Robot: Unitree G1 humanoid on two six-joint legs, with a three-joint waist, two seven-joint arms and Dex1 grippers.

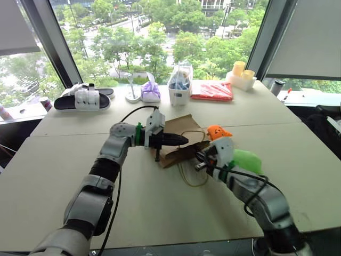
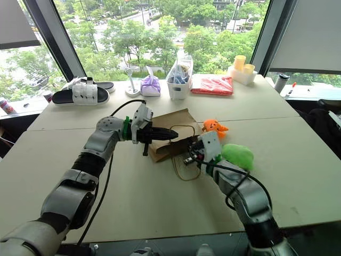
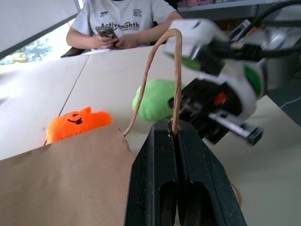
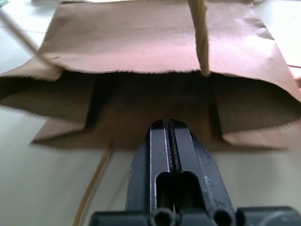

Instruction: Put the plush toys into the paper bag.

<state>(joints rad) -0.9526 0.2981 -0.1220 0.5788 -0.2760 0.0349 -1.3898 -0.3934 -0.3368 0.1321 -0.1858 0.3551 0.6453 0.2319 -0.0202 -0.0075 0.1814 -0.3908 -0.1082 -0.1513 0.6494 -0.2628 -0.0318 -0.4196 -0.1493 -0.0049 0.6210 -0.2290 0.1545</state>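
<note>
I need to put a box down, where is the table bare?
Bare: the near table between the arms, and the far right past the green toy. Crowded: the back edge, slippers to cups, and around the paper bag.

My left arm [image 1: 98, 178] is built of rounded silver-grey shells with black joint sections between them, a green ring at the wrist, a boxy white camera housing just past it, and a thin black cable that loops up over the wrist and trails down along the forearm. My right arm [image 1: 261, 200] has the same silver and black shells, with black cables curling around the forearm, green bands near the wrist and a white housing with an orange mark on its dark underside. Both the left gripper [image 3: 176, 141] and the right gripper [image 4: 170, 129] end in two flat matte-black fingers [image 3: 153, 179] with long recessed slots down their length.
</note>
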